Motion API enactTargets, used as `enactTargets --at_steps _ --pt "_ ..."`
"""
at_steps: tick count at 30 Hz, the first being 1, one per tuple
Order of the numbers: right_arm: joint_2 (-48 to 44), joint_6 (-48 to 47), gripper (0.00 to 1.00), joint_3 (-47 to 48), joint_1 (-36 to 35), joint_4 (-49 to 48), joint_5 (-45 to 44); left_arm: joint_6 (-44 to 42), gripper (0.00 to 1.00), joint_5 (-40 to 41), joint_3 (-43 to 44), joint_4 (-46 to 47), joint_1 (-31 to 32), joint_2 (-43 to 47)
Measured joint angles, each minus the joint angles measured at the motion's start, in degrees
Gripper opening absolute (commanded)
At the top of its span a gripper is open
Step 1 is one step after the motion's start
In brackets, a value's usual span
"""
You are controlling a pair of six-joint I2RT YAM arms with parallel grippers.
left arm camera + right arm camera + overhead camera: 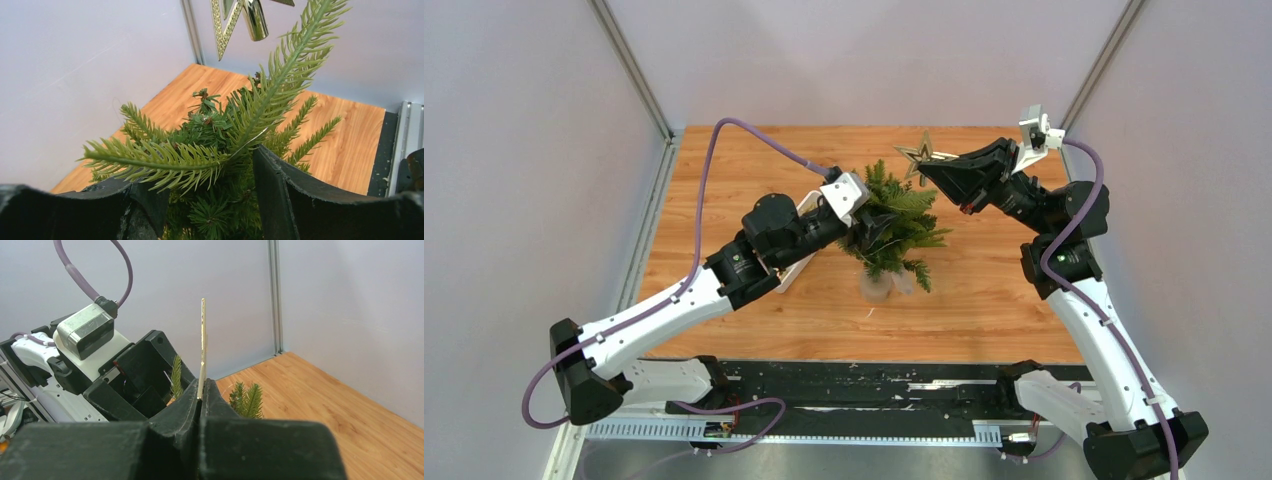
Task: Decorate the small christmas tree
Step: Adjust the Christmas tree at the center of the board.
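The small christmas tree (896, 222) stands mid-table on a clear round base (876, 288). My left gripper (870, 230) reaches into its left side. In the left wrist view the two black fingers (280, 195) stand apart, and green branches (165, 162) fill the gap between them. My right gripper (927, 168) hovers just behind the treetop, shut on a gold star (915, 154). The right wrist view shows the star (202, 347) edge-on, pinched between the closed fingers (186, 402). The same star (223, 27) hangs at the top of the left wrist view.
A white tray (793, 271) lies on the wooden table (994, 300) under the left arm, mostly hidden. Grey walls close in on the left, back and right. The left arm's wrist (92, 337) sits to the left of the right gripper.
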State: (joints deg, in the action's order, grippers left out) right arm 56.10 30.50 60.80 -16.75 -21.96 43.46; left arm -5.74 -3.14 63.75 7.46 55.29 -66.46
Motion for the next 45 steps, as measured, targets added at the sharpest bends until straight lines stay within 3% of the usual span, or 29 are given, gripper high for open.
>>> enactTargets --at_steps 3,9,20,25,27,39,45 --pt "-0.1 0.2 0.00 0.0 0.0 0.0 0.2 -0.2 0.68 -0.2 -0.2 1.5 0.0 -0.5" --pt "-0.5 0.7 0.00 0.0 0.0 0.0 0.6 -0.2 0.62 0.2 -0.3 4.2 -0.1 -1.7" --pt "-0.7 1.4 0.00 0.0 0.0 -0.2 0.6 -0.6 0.26 -1.4 -0.9 6.1 -0.7 -2.3" --pt "-0.7 1.5 0.00 0.0 -0.1 -0.2 0.6 -0.7 0.05 -4.6 -1.2 6.8 -1.5 -2.2" --pt "-0.7 1.6 0.00 0.0 -0.1 -0.2 0.6 -0.4 0.00 -7.1 -1.4 6.8 -2.3 -2.0" --pt "-0.7 1.7 0.00 0.2 -0.1 0.1 0.6 4.6 0.00 -37.1 -1.2 4.1 -13.7 0.0" --pt "-0.9 3.1 0.00 0.5 -1.2 -0.3 0.5 9.7 0.00 -49.2 0.6 4.5 -16.2 -1.6"
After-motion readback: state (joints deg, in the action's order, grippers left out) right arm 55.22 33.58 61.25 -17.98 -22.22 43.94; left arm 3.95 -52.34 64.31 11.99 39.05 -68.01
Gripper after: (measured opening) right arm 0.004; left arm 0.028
